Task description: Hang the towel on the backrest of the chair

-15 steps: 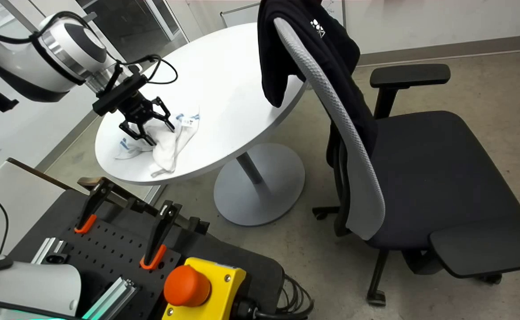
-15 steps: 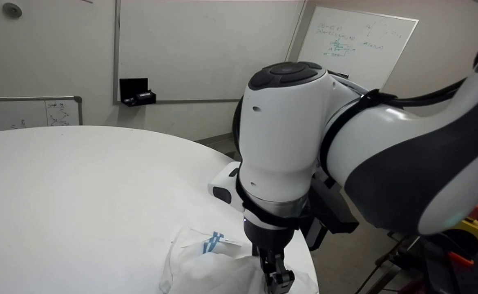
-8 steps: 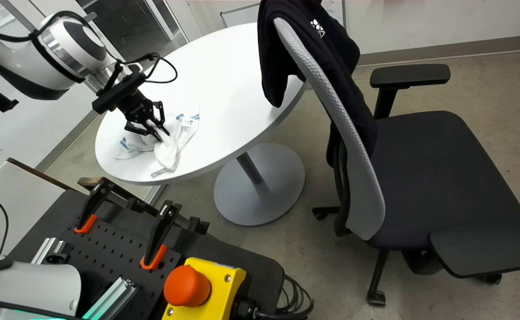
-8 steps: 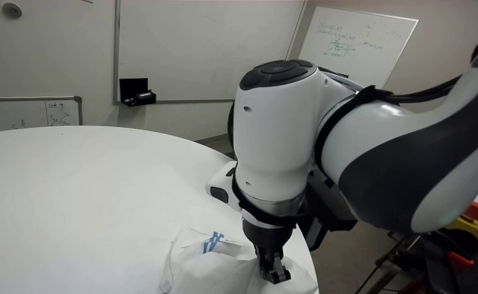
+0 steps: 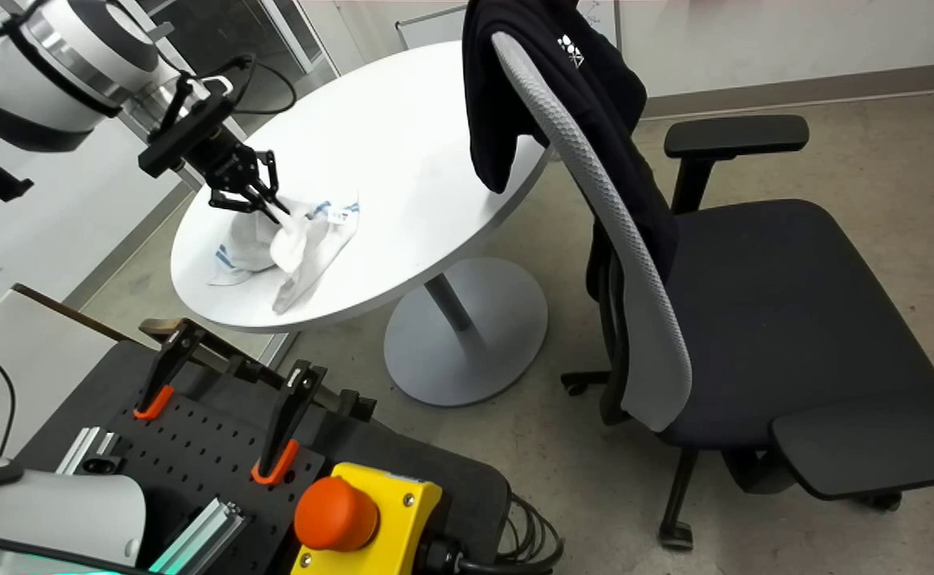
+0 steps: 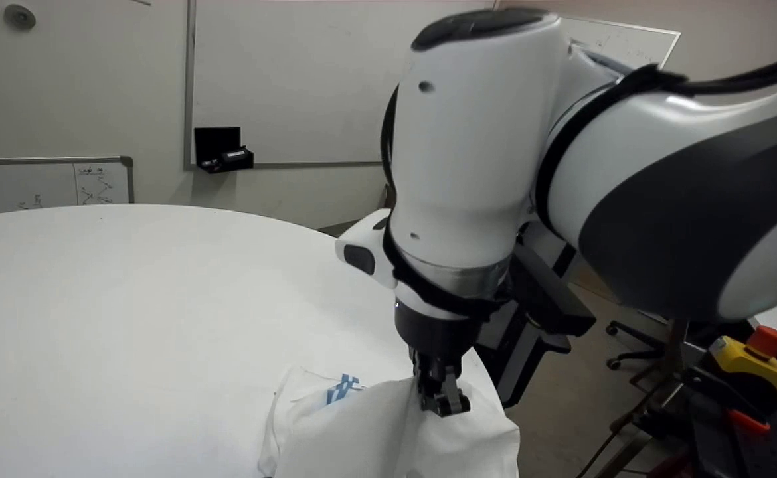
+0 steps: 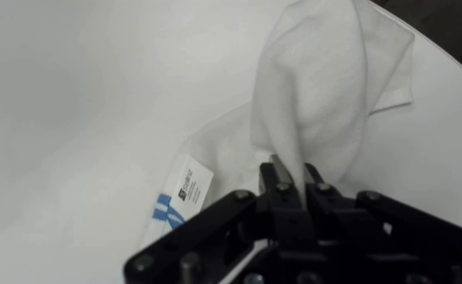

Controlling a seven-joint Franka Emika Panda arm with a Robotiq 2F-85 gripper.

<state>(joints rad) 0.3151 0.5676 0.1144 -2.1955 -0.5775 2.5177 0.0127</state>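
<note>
White table point(image 5: 395, 152) bears towel point(image 5: 298, 251); gripper point(image 7: 295, 171) pinches it by a fold, presumably so it can drape over chair point(image 5: 730, 303) at 3 o'clock in an exterior view.

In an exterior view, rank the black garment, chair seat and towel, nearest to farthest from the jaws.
1. The towel: a fold pinched between the jaws.
2. The black garment: draped over the backrest, to the picture's right.
3. The chair seat: beyond the backrest, farther right.

wrist view, between 7 and 8 o'clock | white tag point(image 7: 193, 183) on towel point(image 7: 322, 86) reads "selinz", smaller lines blurred | exterior view, 9 o'clock | whiteboard point(image 6: 43, 186) handwriting illegible
</note>
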